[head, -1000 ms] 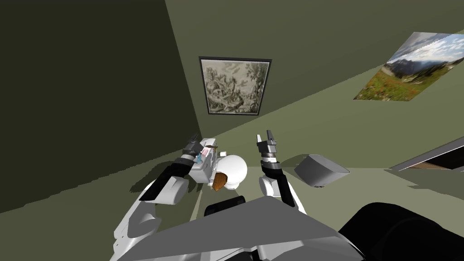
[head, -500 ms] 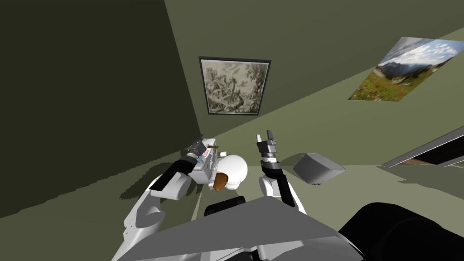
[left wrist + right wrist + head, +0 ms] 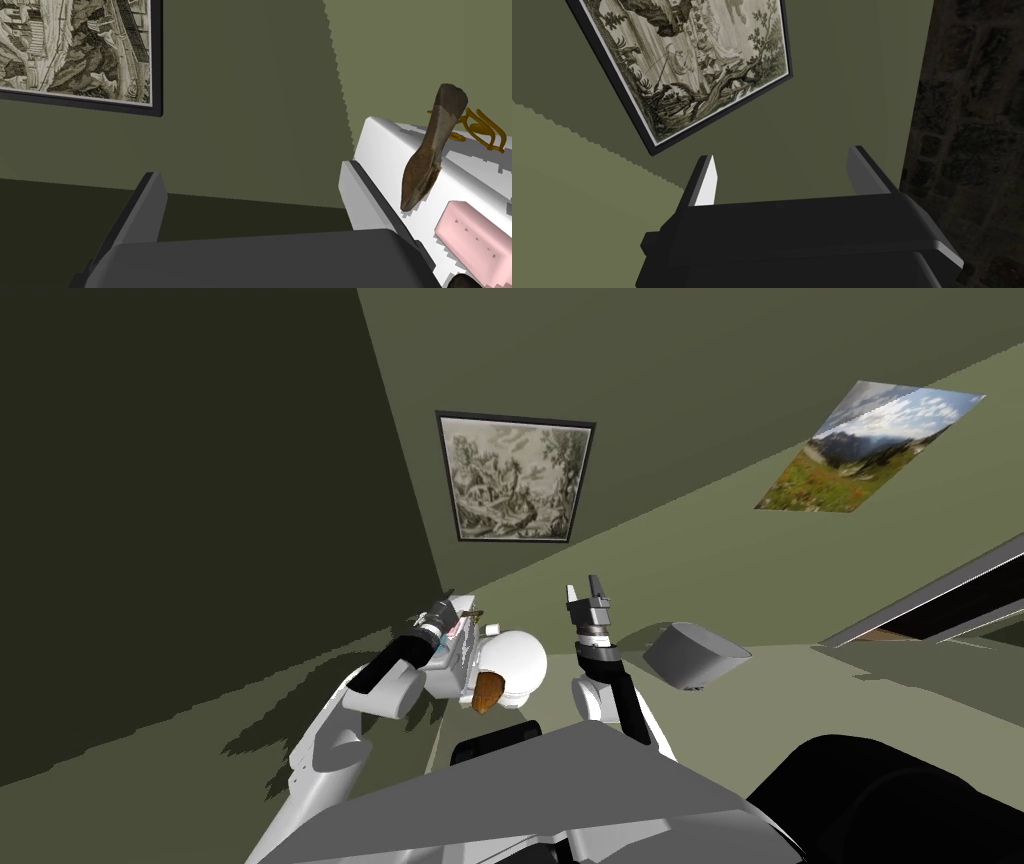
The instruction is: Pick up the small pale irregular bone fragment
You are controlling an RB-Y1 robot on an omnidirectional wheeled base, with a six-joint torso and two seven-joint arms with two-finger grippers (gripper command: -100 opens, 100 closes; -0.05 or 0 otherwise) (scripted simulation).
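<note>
A brown, elongated, irregular bone fragment [image 3: 431, 157] leans on the white toilet tank lid [image 3: 385, 145]. My left gripper [image 3: 250, 172] is open and level with the tank's edge. The fragment lies just outside one of its fingers [image 3: 367, 200], with nothing between the two. In the head view the left gripper [image 3: 441, 611] hovers at the tank's [image 3: 458, 650] far-left end. My right gripper [image 3: 588, 592] is raised to the right of the toilet, open [image 3: 782, 155] and holding nothing.
A pink bar [image 3: 467, 232] and a yellow wire-like item [image 3: 482, 130] also lie on the tank lid. The white toilet bowl [image 3: 518, 660] has an orange-brown object [image 3: 485, 689] by it. A grey bin [image 3: 693, 655] stands at right. Walls close in behind the tank.
My left arm has swung in and forward, bringing its gripper closer to the tank top. The head view has shifted slightly. The right arm has stayed still.
</note>
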